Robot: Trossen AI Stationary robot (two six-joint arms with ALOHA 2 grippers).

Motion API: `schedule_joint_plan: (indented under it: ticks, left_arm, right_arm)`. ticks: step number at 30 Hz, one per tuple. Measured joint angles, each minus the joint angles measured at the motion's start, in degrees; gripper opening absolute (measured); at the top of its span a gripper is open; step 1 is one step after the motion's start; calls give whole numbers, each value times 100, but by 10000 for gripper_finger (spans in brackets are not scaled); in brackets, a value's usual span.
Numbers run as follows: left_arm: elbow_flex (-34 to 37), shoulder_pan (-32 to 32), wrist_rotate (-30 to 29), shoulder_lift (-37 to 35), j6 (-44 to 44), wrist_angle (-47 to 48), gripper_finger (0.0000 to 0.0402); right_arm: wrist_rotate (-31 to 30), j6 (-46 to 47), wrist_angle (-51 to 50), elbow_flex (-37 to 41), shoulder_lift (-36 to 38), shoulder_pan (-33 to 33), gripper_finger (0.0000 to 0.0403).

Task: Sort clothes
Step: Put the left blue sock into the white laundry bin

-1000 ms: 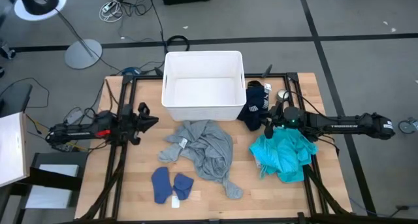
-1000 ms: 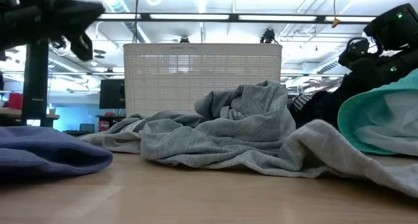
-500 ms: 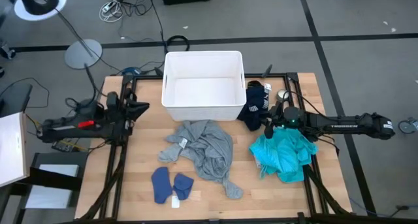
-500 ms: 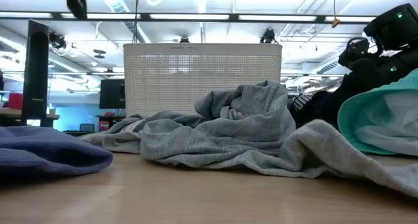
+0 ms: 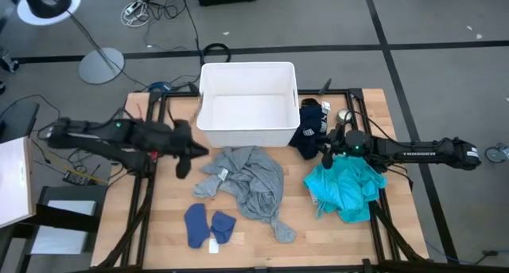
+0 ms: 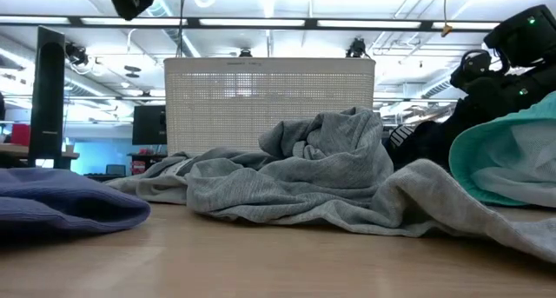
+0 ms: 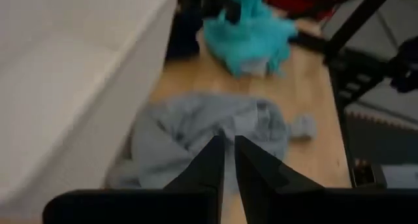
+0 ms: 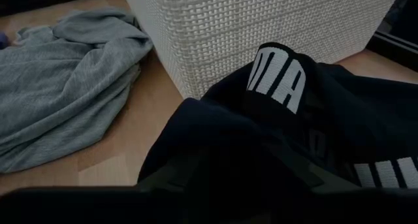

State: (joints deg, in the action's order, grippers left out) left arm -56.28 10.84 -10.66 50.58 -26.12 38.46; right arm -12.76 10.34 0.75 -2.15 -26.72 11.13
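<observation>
- While my left gripper (image 5: pixel 184 148) hangs in the air just off the grey shirt's (image 5: pixel 248 180) edge, near the white bin's (image 5: pixel 247 134) front left corner, I see its fingers (image 7: pixel 210 168) nearly together with a thin gap, holding nothing.
- My right gripper (image 5: pixel 326 152) sits low at the navy garment (image 5: pixel 310 130), beside the bin's right wall; its fingers stand part open.
- I see the teal shirt (image 5: pixel 347 189) bunched under the right arm, right of the grey shirt.
- Both blue socks (image 5: pixel 208 224) lie side by side near the table's (image 5: pixel 171 209) front edge, left of the grey shirt's lower end.
- From the right wrist, I see white print on the navy garment (image 8: pixel 287 119), which lies against the bin's woven wall (image 8: pixel 261 21).
</observation>
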Motion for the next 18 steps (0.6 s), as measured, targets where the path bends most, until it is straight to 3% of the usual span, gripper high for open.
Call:
schedule_joint_plan:
  ticks: [8,13,18]
  left_arm:
    - [5,1748,-1125,588,-2337,780,41]
    - [111,2464,-1238,1108,-3325,950,41]
    - [114,2696,-1255,1804,-3718,1349,41]
  right_arm:
    - [-1,0,0,0,0,-1,130]
    - [-2,-1,2,0,0,0,130]
    - [-2,0,1,0,0,-2,130]
